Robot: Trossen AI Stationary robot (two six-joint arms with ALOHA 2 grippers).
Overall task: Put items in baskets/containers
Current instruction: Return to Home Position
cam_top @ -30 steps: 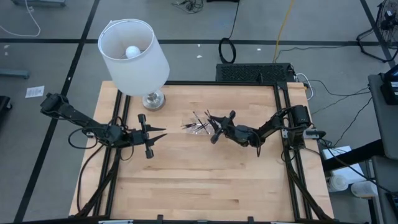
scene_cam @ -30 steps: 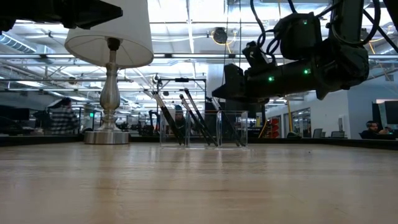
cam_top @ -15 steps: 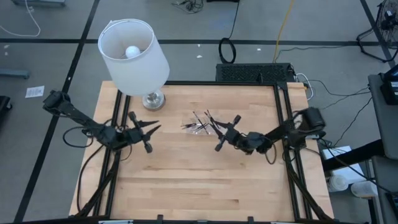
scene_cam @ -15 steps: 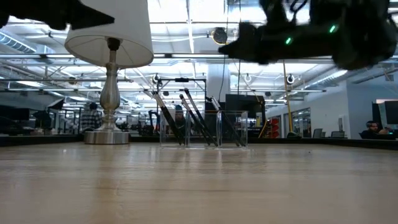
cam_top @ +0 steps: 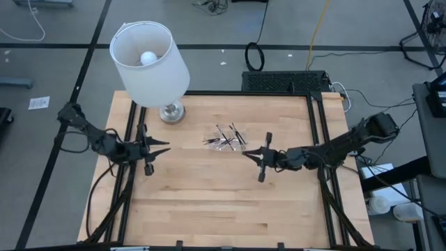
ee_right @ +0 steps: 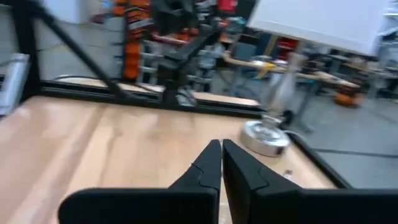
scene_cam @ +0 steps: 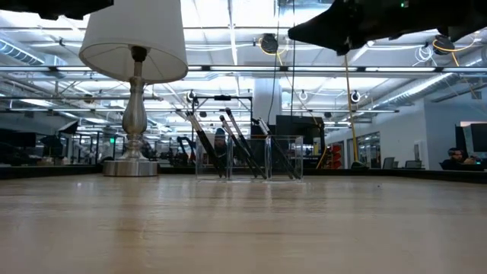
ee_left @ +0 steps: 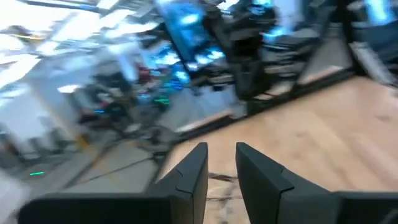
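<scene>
The clear oblong tray [cam_top: 224,139] sits mid-table, toward the far side. Several thin dark sticks [cam_top: 230,134] lie in it. In the low view the sticks [scene_cam: 228,146] lean slanting against the tray's walls [scene_cam: 283,158]. My right gripper [cam_top: 245,153] hovers to the right of the tray and nearer than it, raised off the table and pointing left, with its fingers shut [ee_right: 221,152] and holding nothing. My left gripper [cam_top: 166,146] hangs over the table's left part, pointing right toward the tray. A narrow gap shows between its fingers [ee_left: 221,163], and they are empty.
A lamp with a white shade [cam_top: 148,59] stands on its metal base [cam_top: 171,111] at the far left of the table, left of the tray. A black frame rail [cam_top: 317,132] runs along the table's right side. Bare wood [cam_top: 209,202] spreads across the near half.
My right gripper has drawn back from the tray toward the table's right and near side and has risen, its arm stretching out lower and flatter. My left gripper has pulled back toward the left edge. The tray and the sticks have stayed put.
</scene>
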